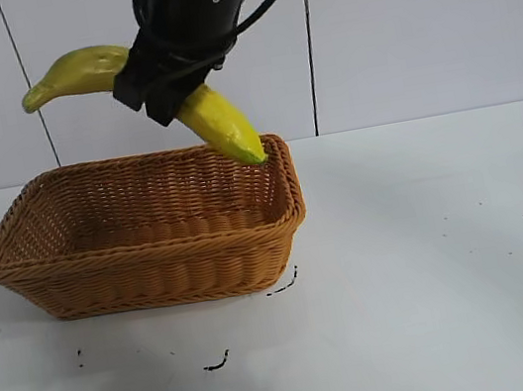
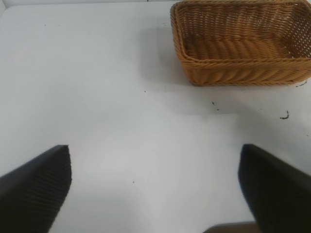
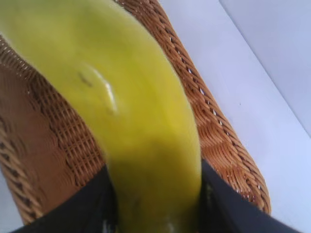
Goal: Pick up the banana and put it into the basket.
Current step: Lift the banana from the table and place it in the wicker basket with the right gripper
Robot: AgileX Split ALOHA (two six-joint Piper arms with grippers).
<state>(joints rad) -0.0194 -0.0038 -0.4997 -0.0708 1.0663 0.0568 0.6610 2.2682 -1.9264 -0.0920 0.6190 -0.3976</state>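
Hanging above the basket [image 1: 153, 264], the curved yellow banana [image 1: 219, 122] slants lengthwise, its greenish tip pointing down at the basket's rim, clamped mid-length by the right end effector [image 1: 165, 71].

Banana [image 1: 219, 122]: bright yellow, greener toward both ends, one small dark fleck on the skin in the right wrist view. Basket [image 1: 153, 264]: tan-orange wicker, tight horizontal weave, braided rim. Right gripper [image 1: 162, 82]: matt black, above the basket. Table [image 1: 436, 277]: plain white, with a few small black marks just in front of the basket. Wall behind the basket: pale grey-white, thin dark vertical lines.
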